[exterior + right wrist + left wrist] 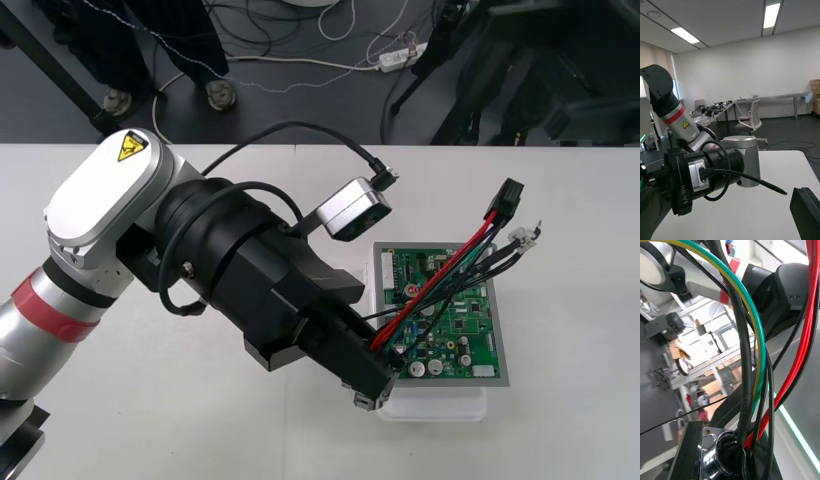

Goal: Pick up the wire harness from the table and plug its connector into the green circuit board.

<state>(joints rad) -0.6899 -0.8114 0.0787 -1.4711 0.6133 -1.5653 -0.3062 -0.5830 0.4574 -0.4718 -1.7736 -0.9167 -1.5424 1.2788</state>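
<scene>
1. Front view. Left arm [110,260] in from the left edge of the surface [200,430], slanting toward the middle. Left gripper [372,392] high over the near left corner of the green circuit board [455,315], clamped on one end of the wire harness [440,280]. Board flat on a white base [430,408], right of the surface's middle and well short of the far edge. Red and black wires fanned from the gripper up across the board toward its far right corner. Black plug [505,200] at the free end, up in the air past that corner, not in the board. Small white connectors [525,237] just beside the plug.

2. Left wrist view. Round metal socket [717,455] with its flange pinched between the black fingers [687,450] of the left gripper. Green-and-yellow, black and red wires [745,360] rising out of the socket in one bundle, then spreading apart.

3. Right wrist view. Right gripper [727,195] spread wide, its black fingers [807,210] far apart. Above the surface, facing the black wrist and silver link of the left arm close by.
</scene>
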